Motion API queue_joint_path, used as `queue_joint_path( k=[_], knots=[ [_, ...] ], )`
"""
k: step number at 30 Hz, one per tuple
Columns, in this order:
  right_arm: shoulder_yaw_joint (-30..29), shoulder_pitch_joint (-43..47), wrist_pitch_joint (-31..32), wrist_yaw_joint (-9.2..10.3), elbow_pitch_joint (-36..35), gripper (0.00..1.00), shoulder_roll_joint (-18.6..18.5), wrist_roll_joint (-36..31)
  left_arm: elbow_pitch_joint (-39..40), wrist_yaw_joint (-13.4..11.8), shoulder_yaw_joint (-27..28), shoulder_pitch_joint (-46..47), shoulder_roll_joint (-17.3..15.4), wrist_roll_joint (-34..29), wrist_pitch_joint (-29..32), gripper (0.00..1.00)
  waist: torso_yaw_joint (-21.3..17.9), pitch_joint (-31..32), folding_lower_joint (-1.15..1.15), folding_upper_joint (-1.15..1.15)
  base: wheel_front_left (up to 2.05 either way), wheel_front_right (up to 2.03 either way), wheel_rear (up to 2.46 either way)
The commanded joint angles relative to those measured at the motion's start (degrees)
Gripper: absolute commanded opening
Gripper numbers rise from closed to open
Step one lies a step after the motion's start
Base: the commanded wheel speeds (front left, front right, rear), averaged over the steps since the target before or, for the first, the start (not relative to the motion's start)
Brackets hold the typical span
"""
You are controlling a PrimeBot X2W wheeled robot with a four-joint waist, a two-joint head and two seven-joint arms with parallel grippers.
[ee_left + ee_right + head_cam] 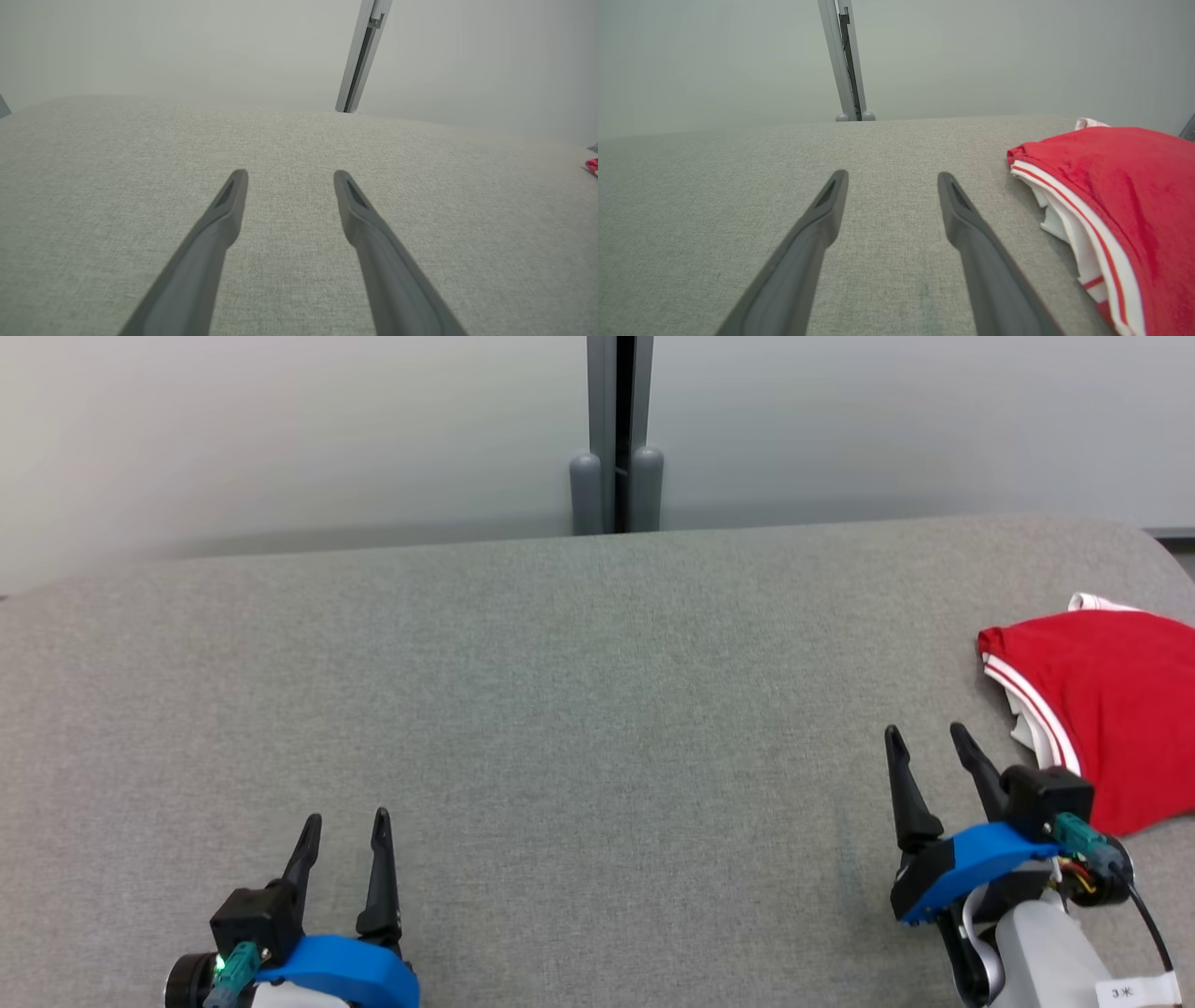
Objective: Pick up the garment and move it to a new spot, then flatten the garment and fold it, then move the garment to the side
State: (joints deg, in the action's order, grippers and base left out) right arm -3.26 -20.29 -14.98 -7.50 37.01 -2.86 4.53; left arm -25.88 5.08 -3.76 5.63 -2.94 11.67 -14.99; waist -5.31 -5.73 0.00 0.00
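The big grey upholstered surface (560, 709) is stretching right across in front of the robot, woven and slightly fuzzy. Its far edge is curving down at both corners, and a pale wall (280, 429) is standing behind it. The red garment (1111, 709) is lying folded at the far right end, running off the head view's right side. Soft red cloth is showing on top, with white, red-striped trim peeking out along its left edge (a white scrap is poking up at the back too). The right gripper (927, 732) is hovering just beside that trimmed edge, to its left and apart from the cloth, its two dark tapered fingers spread wide and gripping nothing. The left gripper (347, 817) is sitting well apart from the garment, low at the left, jaws likewise gaping wide and carrying nothing. Between and beyond the two grippers the fabric is lying bare, giving open room all the way to the far edge. A slim grey post (616, 429) is rising behind the middle of that edge.
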Motion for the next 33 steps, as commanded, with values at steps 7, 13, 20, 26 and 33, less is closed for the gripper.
queue_joint_path(
  k=[7,13,20,26,33],
  knots=[
    [0.71,4.88,-0.24,0.02,-1.36,1.0,-0.14,2.01,-0.4,-0.32,0.53,-2.51,0.06,1.22,-0.26,1.0,0.94,3.79,0.0,0.0,0.0,0.0,0.0],
    [1.37,6.94,-0.24,0.02,-1.82,1.0,-0.15,2.9,-0.35,0.02,0.88,-4.21,0.04,1.91,-0.26,1.0,1.36,5.3,0.0,0.0,0.0,0.0,0.0],
    [1.92,6.78,0.0,0.01,-1.63,0.0,0.0,3.15,-0.49,0.96,0.7,-4.47,0.01,4.24,0.0,0.0,1.57,5.94,0.0,0.0,0.0,0.0,0.0],
    [1.08,7.34,1.49,0.01,-0.07,0.0,0.19,5.57,-2.11,1.01,1.39,-4.88,0.05,6.8,1.24,0.0,1.67,5.97,0.0,0.0,0.0,0.0,0.0],
    [0.65,8.04,3.54,0.01,-2.39,0.0,0.16,13.77,-0.68,1.16,2.26,-4.32,0.05,14.07,3.22,0.0,1.88,5.95,0.0,0.0,0.0,0.0,0.0]
  ],
)
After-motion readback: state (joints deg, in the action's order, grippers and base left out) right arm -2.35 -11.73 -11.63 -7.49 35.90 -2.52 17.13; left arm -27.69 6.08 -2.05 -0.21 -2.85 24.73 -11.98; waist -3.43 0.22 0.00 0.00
